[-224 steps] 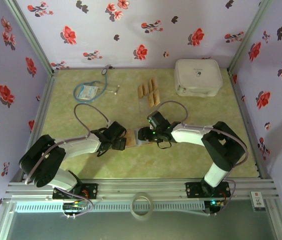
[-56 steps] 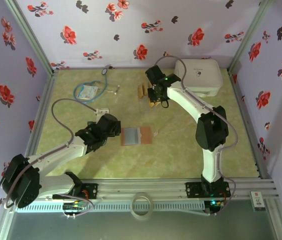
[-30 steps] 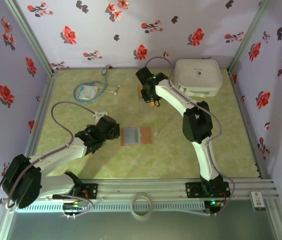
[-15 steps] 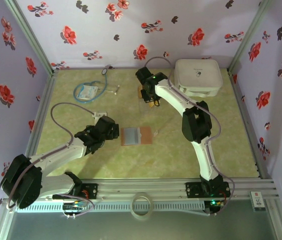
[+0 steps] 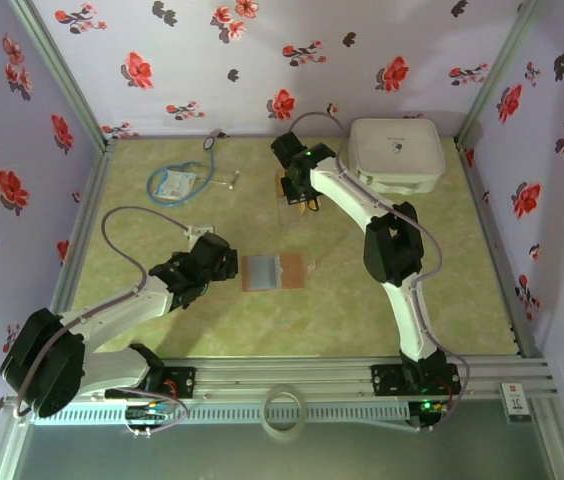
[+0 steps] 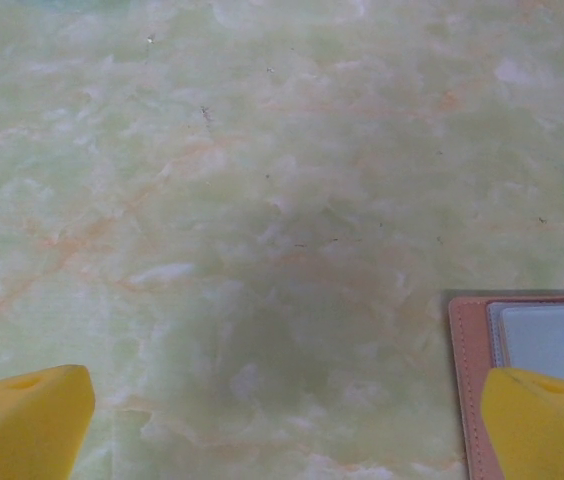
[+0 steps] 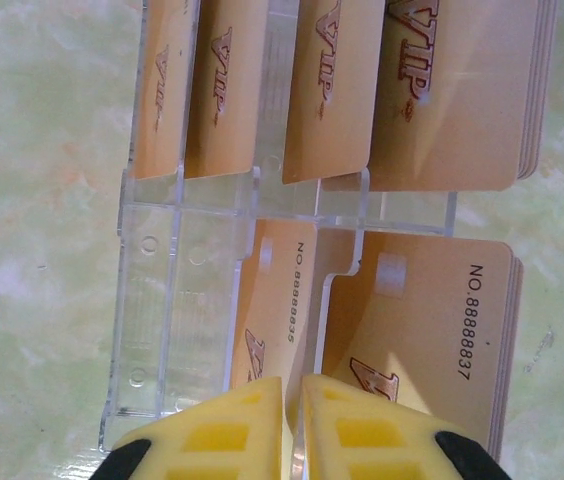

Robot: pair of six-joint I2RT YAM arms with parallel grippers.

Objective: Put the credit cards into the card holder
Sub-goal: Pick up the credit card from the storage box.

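Observation:
Several tan credit cards (image 7: 442, 90) stand in the slots of a clear plastic rack (image 7: 177, 300) at the back of the table. My right gripper (image 7: 292, 420) is down over the rack's near row, its yellow fingers shut on the top edge of one narrow-standing card (image 7: 277, 300). From above, the right gripper (image 5: 299, 188) covers most of the cards (image 5: 312, 206). The card holder (image 5: 273, 272) lies open and flat mid-table, its grey pocketed inside up. My left gripper (image 5: 224, 262) hovers just left of it, wide open with nothing between its fingers. The holder's brown edge (image 6: 467, 380) sits beside the left gripper's (image 6: 282, 430) right fingertip.
A white rounded case (image 5: 396, 155) stands at the back right, close to the right arm. A blue-tubed stethoscope (image 5: 177, 180) lies at the back left. A small white piece (image 5: 202, 228) rests near the left arm's cable. Floral walls enclose the green marbled table (image 5: 362, 300).
The right gripper's jaws have drawn together on a card in the rack. Both arms have stayed almost still over the last second; the left gripper stays open.

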